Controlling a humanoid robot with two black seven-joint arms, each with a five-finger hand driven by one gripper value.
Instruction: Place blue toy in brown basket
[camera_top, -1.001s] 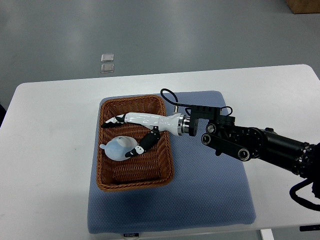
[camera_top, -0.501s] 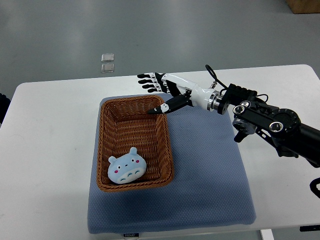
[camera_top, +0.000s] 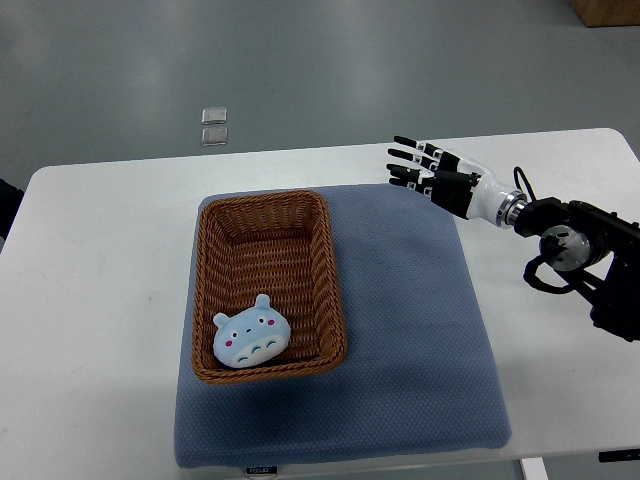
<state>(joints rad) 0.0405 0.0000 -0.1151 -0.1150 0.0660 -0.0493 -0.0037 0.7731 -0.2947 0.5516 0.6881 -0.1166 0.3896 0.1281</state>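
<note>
The blue toy (camera_top: 250, 337), a round pale-blue animal face with pink cheeks and small ears, lies inside the brown wicker basket (camera_top: 333, 262) at its near end. My right hand (camera_top: 425, 168) hovers over the far right corner of the blue mat, well to the right of the basket. Its fingers are spread and hold nothing. The left arm does not show.
The basket stands on a blue-grey mat (camera_top: 420, 340) on a white table (camera_top: 100, 300). Two small clear squares (camera_top: 214, 125) lie on the floor beyond the table. A cardboard box corner (camera_top: 610, 10) shows at the top right.
My right hand let go of the toy in the basket, lifted out, and drew back to the right past the basket's far rim. The toy settled face up at the near end.
</note>
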